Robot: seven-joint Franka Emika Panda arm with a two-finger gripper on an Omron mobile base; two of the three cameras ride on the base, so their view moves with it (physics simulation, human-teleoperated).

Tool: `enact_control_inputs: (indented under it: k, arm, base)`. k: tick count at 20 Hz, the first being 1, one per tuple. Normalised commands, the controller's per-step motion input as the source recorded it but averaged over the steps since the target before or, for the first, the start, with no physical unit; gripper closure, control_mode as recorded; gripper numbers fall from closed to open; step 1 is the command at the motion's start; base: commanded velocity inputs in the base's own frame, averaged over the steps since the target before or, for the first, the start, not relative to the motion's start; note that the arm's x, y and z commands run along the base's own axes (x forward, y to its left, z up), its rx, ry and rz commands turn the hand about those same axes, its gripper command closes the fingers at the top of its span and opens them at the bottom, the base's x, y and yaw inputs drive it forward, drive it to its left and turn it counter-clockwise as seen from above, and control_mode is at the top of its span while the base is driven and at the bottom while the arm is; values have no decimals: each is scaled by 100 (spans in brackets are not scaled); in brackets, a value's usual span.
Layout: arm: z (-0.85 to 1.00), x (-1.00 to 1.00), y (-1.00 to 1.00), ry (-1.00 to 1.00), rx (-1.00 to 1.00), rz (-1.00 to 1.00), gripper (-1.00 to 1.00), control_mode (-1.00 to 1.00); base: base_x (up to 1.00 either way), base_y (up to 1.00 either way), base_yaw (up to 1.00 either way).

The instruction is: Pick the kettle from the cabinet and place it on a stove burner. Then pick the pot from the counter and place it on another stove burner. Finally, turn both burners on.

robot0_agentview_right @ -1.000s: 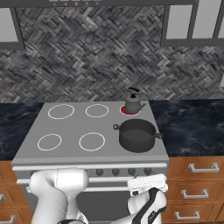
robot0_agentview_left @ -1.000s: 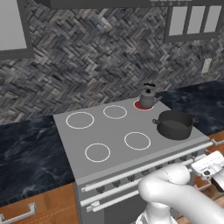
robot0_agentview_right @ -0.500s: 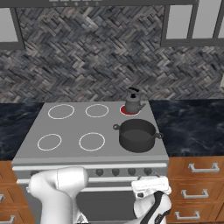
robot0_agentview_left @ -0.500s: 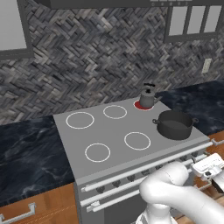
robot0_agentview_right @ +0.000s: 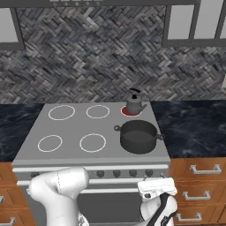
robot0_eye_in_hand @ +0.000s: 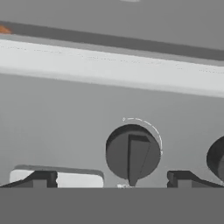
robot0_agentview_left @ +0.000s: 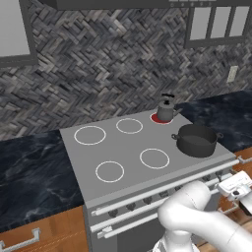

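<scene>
While the white arm hangs low before the stove front, the scene reads so:

Burners: five ringed ones on the flat grey cooktop [robot0_agentview_right: 70,128] — three at the back, two at the front; the back right one glows red.
Kettle: one small dark grey rounded kettle with a black arched handle [robot0_agentview_right: 133,104] [robot0_agentview_left: 166,111], upright on that red burner.
Pot: one wide, low, dark grey pot with two loop handles [robot0_agentview_right: 138,136] [robot0_agentview_left: 197,140], at the cooktop's front right, near its right edge, just in front of the kettle and apart from it.
Counter: black marble-look worktop [robot0_agentview_right: 194,128] on both sides of the stove.
Knobs: one dark round stove knob [robot0_eye_in_hand: 132,153] central in the hand view, part of a second at the right edge — perhaps more along the row.
Gripper: two-finger gripper [robot0_eye_in_hand: 111,179], fingers spread wide, holding nothing, one tip on either side of the knob, not seen to touch it.
</scene>
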Motion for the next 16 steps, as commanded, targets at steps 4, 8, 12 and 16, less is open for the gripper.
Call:
enact_control_inputs:
  k: [4,8,12,16]
  arm:
    - [-17,12,-15,-1,4,3,-100,-100]
    - [-20,7,-16,-1,4,3,-100,-100]
    - [-18,0,-10,-2,2,3,-100,-100]
    - [-2,-1,7,-9,0,0,-100,-100]
  base:
    - [0,0,0]
    - [0,0,0]
    - [0,0,0]
    - [0,0,0]
